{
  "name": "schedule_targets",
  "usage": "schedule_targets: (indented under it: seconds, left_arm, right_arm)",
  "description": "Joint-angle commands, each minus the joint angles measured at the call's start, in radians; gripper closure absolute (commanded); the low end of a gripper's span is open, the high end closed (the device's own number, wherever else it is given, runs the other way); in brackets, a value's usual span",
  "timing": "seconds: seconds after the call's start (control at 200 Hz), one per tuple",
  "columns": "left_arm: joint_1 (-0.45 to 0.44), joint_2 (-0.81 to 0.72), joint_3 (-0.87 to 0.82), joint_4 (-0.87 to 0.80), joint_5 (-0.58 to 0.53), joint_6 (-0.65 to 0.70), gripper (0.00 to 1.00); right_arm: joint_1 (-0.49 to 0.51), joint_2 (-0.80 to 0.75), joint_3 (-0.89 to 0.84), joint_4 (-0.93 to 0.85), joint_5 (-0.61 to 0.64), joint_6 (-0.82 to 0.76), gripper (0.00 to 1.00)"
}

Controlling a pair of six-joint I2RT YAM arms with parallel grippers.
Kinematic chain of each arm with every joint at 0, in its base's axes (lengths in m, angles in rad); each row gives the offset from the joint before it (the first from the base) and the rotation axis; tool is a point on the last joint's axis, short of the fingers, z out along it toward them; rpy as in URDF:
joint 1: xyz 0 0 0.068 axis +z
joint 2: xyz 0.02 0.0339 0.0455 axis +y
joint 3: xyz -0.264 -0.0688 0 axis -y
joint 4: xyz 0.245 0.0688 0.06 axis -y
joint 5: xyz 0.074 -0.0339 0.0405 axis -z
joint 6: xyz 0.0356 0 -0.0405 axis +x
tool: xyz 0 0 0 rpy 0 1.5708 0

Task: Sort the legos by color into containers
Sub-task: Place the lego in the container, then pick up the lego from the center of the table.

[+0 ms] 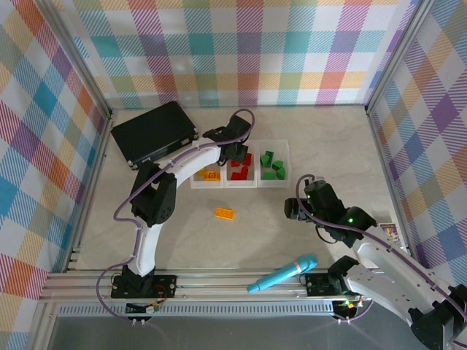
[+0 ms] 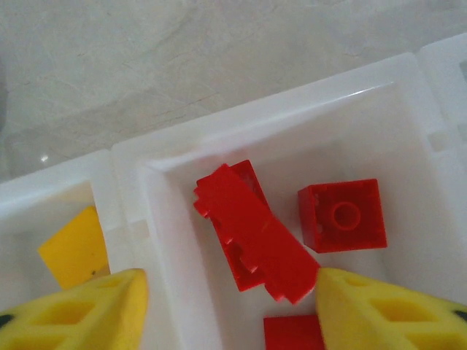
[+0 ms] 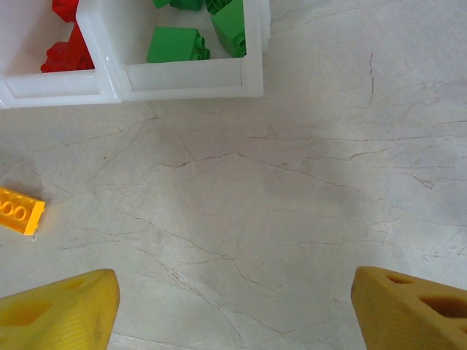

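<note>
At the middle of the table, just beside the black case (image 1: 155, 133), we find the three containers (image 1: 257, 175) joined in a row. From above, the left tray (image 1: 210, 186) holds yellow-orange bricks (image 1: 211, 174), the middle tray (image 1: 240, 186) holds red bricks (image 1: 238, 169), and the right tray (image 1: 273, 185) holds green bricks (image 1: 273, 165). One loose yellow-orange lego (image 1: 225, 213) lies alone on the bare table, near the trays on the side toward the arms. A teal microphone toy (image 1: 283, 273) lies close to the near edge.

We see the left gripper (image 1: 237, 152) hanging over the middle tray. In its wrist view its yellow fingers (image 2: 95, 313) stand wide apart with nothing between them. Under them a long red brick (image 2: 255, 233) lies slantwise in the tray, with a square red brick (image 2: 343, 215) just beside it.

The right gripper (image 1: 293, 208) hovers over bare table, to the right of the loose lego and near the green tray's corner. Its fingers (image 3: 66, 310) are likewise spread wide and hold nothing, and the loose lego shows at the left edge of that wrist view
</note>
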Motion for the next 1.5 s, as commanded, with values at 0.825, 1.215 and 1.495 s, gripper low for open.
schedule_targets:
  seconds: [0.825,1.215,1.495]
  left_arm:
    - [-0.269,-0.901,-0.935,-0.083,-0.214,-1.054,0.06]
    - [-0.394,-0.701,-0.866,-0.162,-0.332,-1.569,0.03]
    - [-0.395,-0.498,-0.773,-0.049,-0.284,-1.705,0.06]
  right_arm:
    - [-0.006,0.074,-0.019,0.067,-0.173,-0.001,0.11]
    - [-0.007,0.034,-0.067,0.072,-0.232,-0.021,0.10]
    - [-0.007,-0.027,-0.116,0.078,-0.249,-0.014,0.10]
